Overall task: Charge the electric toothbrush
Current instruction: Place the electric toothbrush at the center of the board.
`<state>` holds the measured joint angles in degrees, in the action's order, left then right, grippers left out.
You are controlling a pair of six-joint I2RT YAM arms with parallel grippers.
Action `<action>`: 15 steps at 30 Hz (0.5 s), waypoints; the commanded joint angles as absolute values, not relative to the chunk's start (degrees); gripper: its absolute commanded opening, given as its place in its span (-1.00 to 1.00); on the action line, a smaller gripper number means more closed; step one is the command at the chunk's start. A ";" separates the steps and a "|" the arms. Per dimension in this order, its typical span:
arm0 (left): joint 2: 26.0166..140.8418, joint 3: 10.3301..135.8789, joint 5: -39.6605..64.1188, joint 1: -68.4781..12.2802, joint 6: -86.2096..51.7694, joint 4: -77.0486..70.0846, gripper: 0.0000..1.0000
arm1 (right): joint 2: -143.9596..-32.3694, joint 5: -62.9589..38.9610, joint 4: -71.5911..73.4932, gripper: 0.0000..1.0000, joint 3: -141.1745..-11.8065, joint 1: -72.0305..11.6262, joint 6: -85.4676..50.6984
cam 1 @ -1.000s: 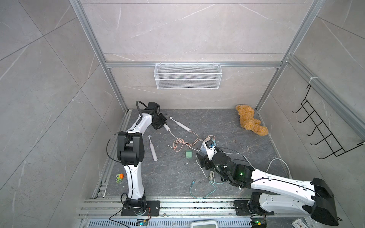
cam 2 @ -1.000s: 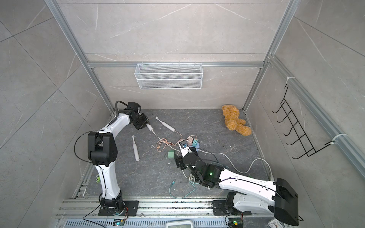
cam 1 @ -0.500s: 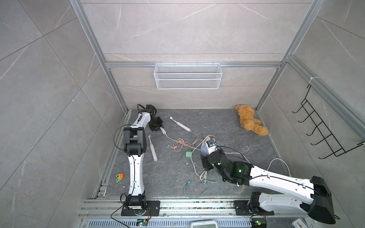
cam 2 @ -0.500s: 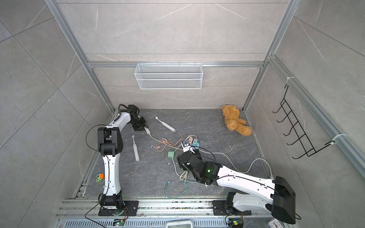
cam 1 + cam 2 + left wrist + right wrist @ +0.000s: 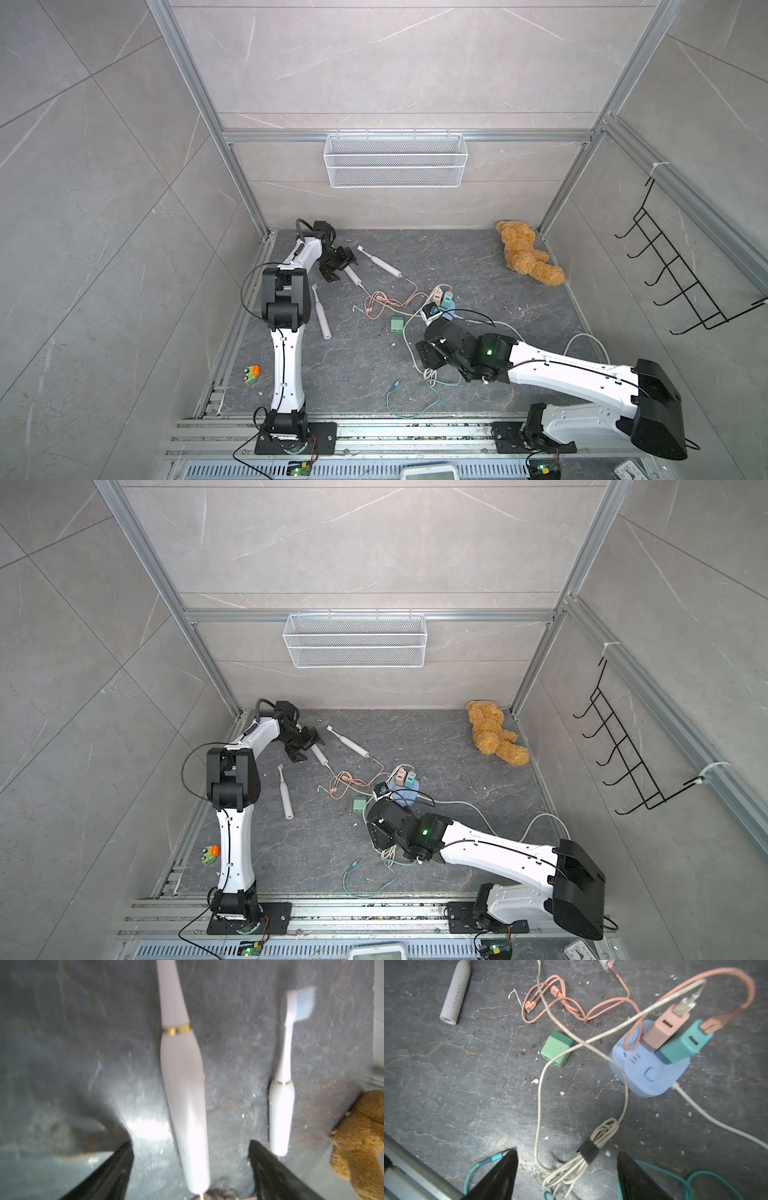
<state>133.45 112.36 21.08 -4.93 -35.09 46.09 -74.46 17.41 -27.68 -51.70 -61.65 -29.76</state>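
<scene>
Both spread apart: left gripper (image 5: 189, 1142) is straddling the slim white gold-ringed plastic toothbrush (image 5: 180, 1076); right gripper (image 5: 566, 1151) is seemingly lining up to pinch the bundled white cable (image 5: 604, 1129) between its jaws.

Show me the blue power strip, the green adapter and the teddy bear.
blue power strip (image 5: 633, 1076): right wrist view, body beside the button.
green adapter (image 5: 556, 1048): right wrist view, top face.
teddy bear (image 5: 524, 259): a top view, belly.

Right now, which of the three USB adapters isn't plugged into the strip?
The green adapter, lying loose, apart from the blue power strip; the pink adapter and teal adapter both stand plugged into it.
</scene>
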 commanded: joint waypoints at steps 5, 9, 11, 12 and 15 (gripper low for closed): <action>112.99 99.72 16.91 -6.51 -41.73 41.55 0.98 | -72.21 17.83 -34.73 0.53 -53.07 -62.02 -40.68; 102.80 89.17 12.72 -8.54 -47.57 37.21 0.99 | -76.97 7.30 -28.84 0.48 -54.67 -63.50 -44.60; 98.16 83.22 10.42 -9.92 -49.84 36.03 0.98 | -80.73 5.09 -27.56 0.43 -56.76 -65.65 -45.99; 96.31 80.74 9.32 -10.36 -50.76 35.91 0.98 | -82.30 4.11 -26.90 0.43 -57.26 -66.59 -46.92; 90.59 73.43 5.98 -11.91 -52.33 35.53 0.98 | -87.16 -0.95 -24.92 0.40 -58.18 -67.79 -51.06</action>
